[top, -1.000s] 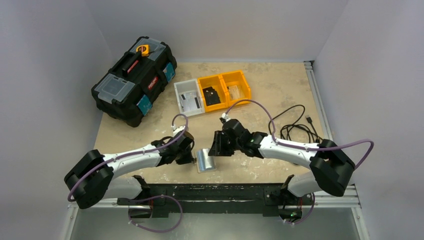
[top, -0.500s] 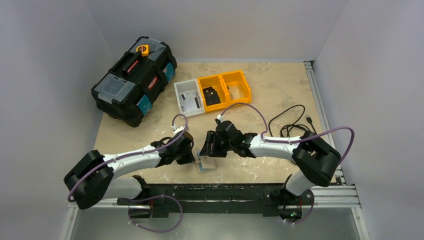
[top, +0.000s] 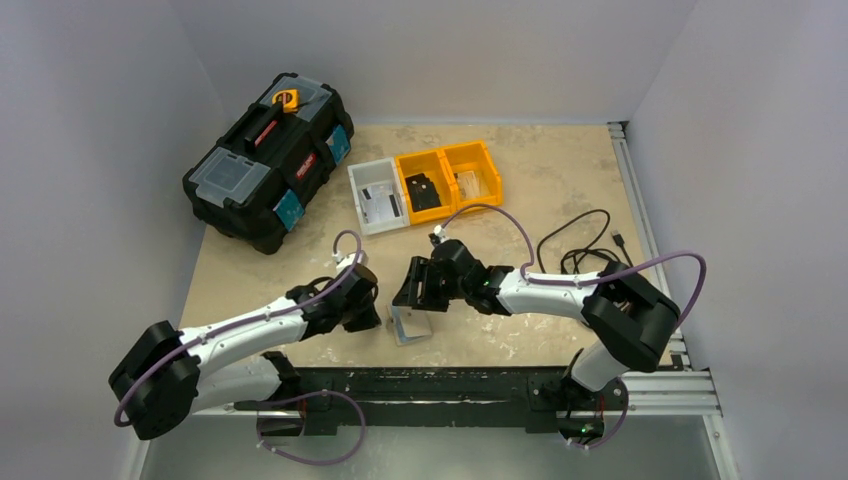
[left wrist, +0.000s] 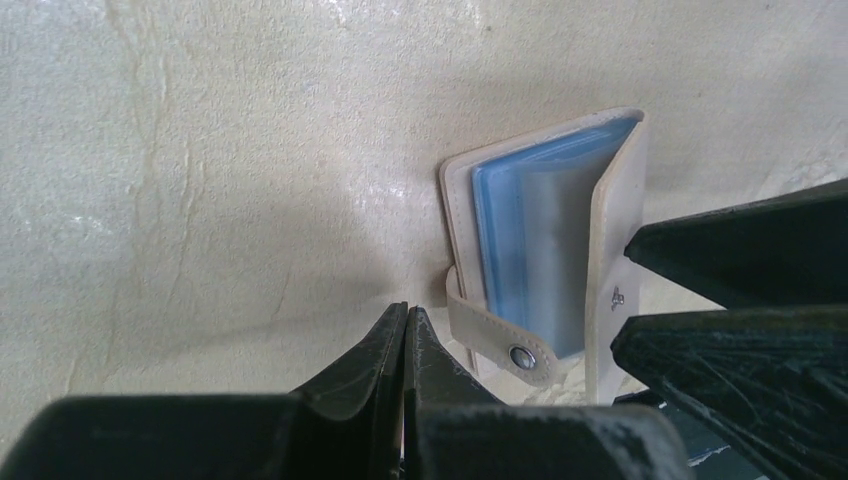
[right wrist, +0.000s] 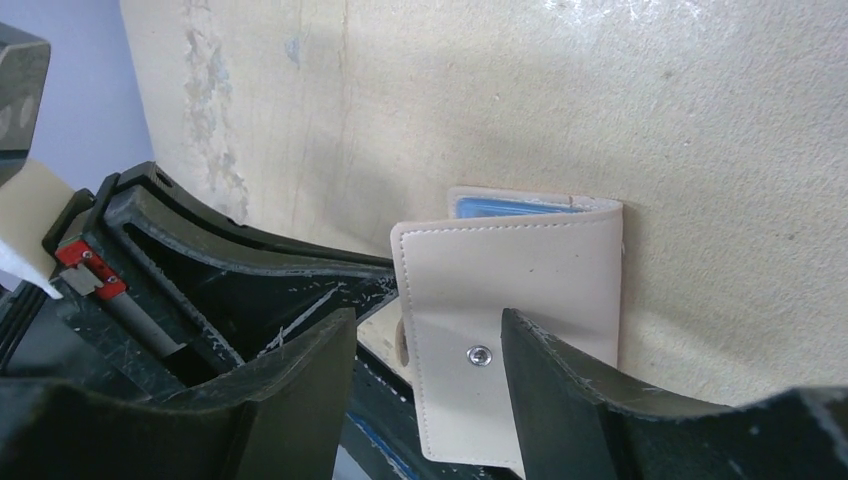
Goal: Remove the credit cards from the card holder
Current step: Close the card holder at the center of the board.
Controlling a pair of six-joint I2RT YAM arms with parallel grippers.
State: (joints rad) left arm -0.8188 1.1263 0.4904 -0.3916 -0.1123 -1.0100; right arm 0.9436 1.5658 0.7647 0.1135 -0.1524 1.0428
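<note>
Item: small cream leatherette card holder (left wrist: 545,250) with a snap strap. It lay on the beige tabletop (left wrist: 200,150) near its front edge, between my two grippers.

Handling, as I judged it: light, soft-covered, apt to slide or flop; the clear sleeves looked slick. The best hold seemed to be the free cover edge or the strap, with the spine pinned down.

Appearance: cover part-lifted, blue-tinted plastic sleeves fanned inside, metal stud on the strap. I could not make out the credit cards within.

Left gripper (left wrist: 405,330): fingers pressed together, holding nothing, just beside the strap.

Right gripper (right wrist: 425,350): spread wide astride the cover, not clamped on it.

Farther back: open bins (top: 425,185), one grey and two yellow; black plastic toolbox (top: 268,160).
</note>
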